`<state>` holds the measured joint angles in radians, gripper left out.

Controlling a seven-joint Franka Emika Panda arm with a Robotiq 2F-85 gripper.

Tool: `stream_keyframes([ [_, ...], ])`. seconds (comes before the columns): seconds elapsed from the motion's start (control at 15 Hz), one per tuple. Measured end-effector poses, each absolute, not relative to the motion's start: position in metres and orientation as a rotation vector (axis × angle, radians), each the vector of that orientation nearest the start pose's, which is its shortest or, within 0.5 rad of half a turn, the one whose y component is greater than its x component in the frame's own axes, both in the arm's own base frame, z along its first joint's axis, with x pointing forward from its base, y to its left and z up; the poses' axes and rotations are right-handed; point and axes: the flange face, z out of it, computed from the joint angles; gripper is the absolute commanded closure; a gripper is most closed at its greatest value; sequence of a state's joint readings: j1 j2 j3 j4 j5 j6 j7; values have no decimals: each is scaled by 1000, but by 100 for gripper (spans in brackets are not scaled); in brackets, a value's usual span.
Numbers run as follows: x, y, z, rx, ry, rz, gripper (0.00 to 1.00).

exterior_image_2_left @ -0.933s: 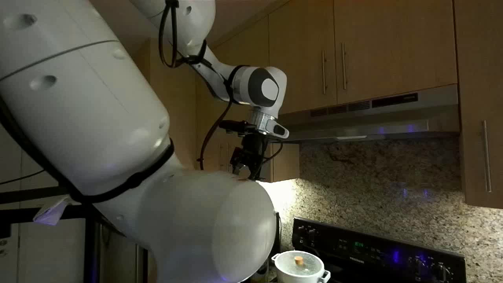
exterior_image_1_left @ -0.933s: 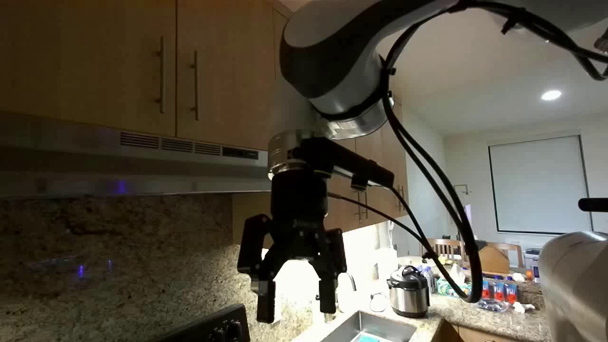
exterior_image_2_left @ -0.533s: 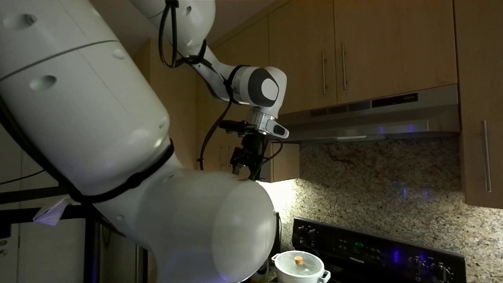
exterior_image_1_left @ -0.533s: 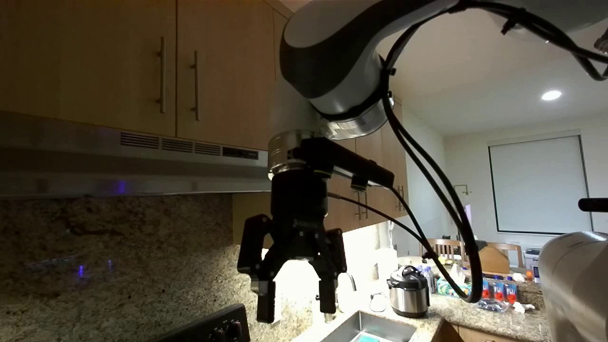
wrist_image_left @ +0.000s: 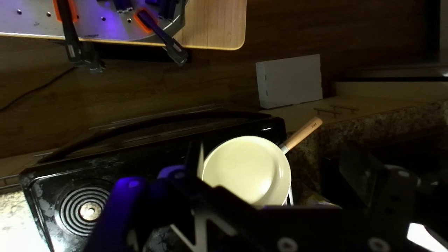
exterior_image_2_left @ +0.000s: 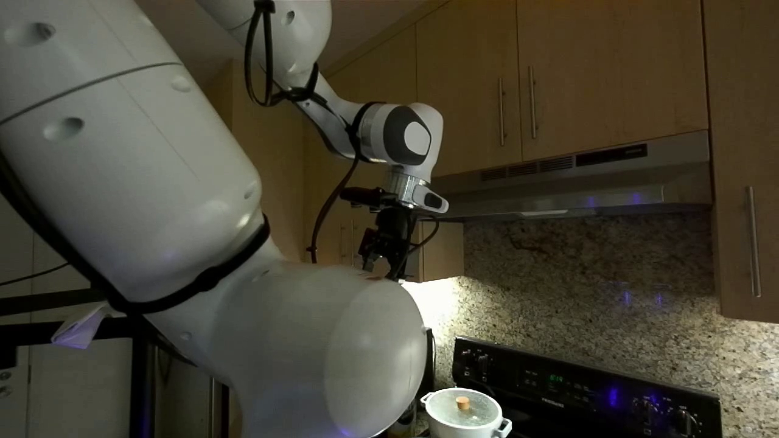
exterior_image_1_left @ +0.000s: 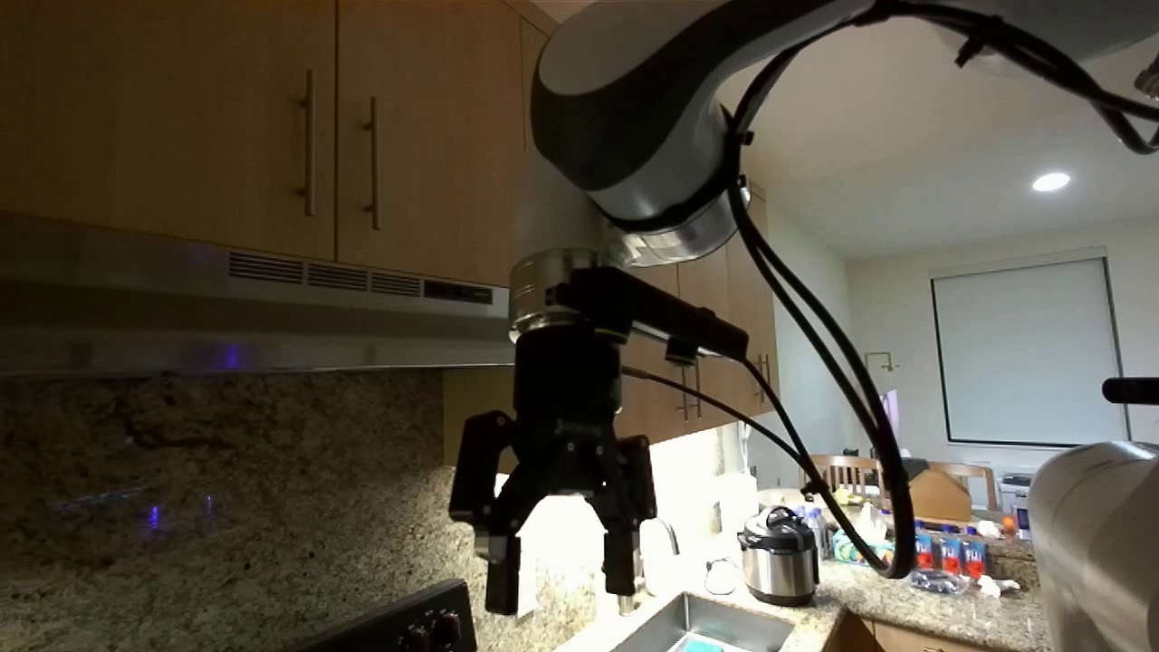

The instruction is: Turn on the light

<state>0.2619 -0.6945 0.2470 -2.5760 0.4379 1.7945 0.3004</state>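
Observation:
My gripper is open and empty, pointing down, in front of a brightly lit stretch of backsplash. In an exterior view the gripper is partly hidden behind the arm. In the wrist view its fingers are spread apart, dark and blurred. The steel range hood is beside the gripper, with a dark control strip; the hood has a pale panel underneath. A round ceiling light is lit. I cannot make out a light switch.
Wooden cabinets hang above the hood. The black stove panel and a white lidded pot are below. A cream pan sits on the stove. A sink and a steel cooker stand further back.
The arm and gripper have shifted only very slightly, a few pixels to the left in an exterior view. The gripper stays open.

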Motion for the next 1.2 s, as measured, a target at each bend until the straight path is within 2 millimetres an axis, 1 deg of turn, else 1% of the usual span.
stream_keyframes([
  [0.73, 285, 197, 470, -3110, -156, 52, 0],
  [0.93, 289, 197, 472, -3160, -202, -47, 0],
  [1.2, 297, 199, 473, -3200, -271, -236, 0],
])
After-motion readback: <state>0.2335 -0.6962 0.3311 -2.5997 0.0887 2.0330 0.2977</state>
